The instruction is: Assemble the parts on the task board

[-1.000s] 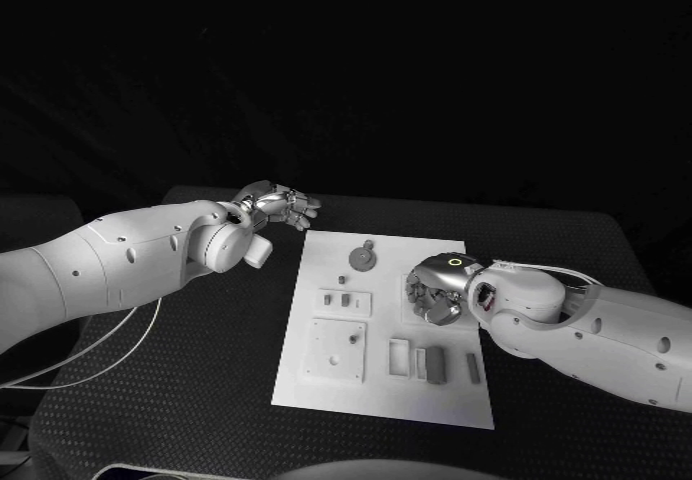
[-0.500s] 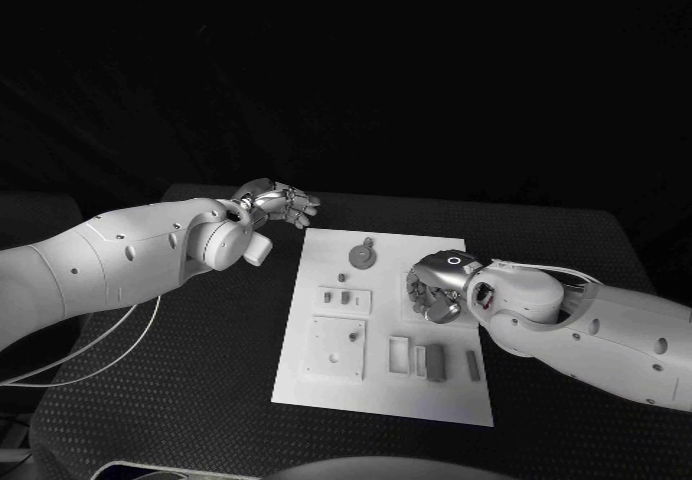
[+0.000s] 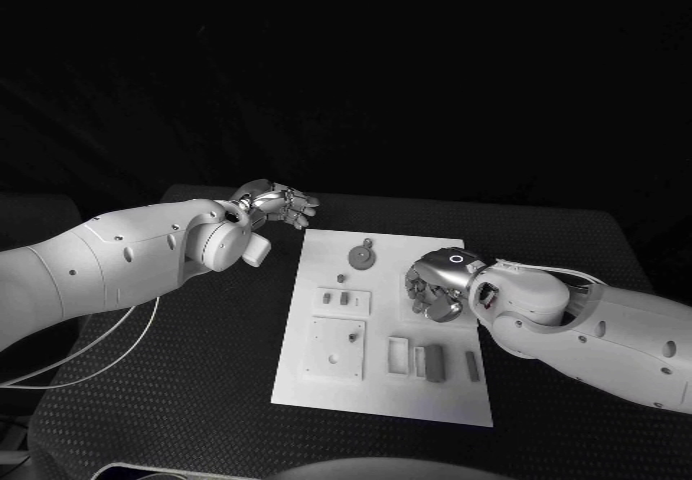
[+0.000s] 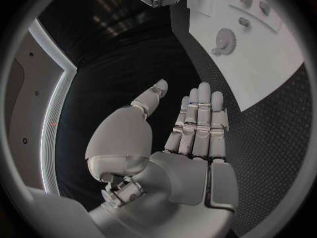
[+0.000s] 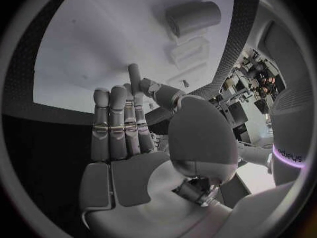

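On the black, fine-textured table lies the flat white rectangular task board, long axis running away from the robot. Parts on it appear grey: a round toothed disc with a small tab near the far end; a small peg just below it; a raised white rectangular block carrying two small grey blocks; a larger raised square plate with small holes toward the near-left corner; beside it an open rectangular frame, then a smaller open frame, a thick grey cylinder and a narrow grey bar, close together but apart. Right silver many-fingered hand sits over the board's right-middle area; right wrist view shows the fingers straight, side by side, thumb and fingertips pinching a small grey cylinder, held above the smooth white board surface with a grey cylindrical part lying further off. Whether the fingertips touch the board cannot be told. Left silver hand is off the board, over the table beyond its far-left corner; left wrist view shows the palm flat, fingers extended together, empty.
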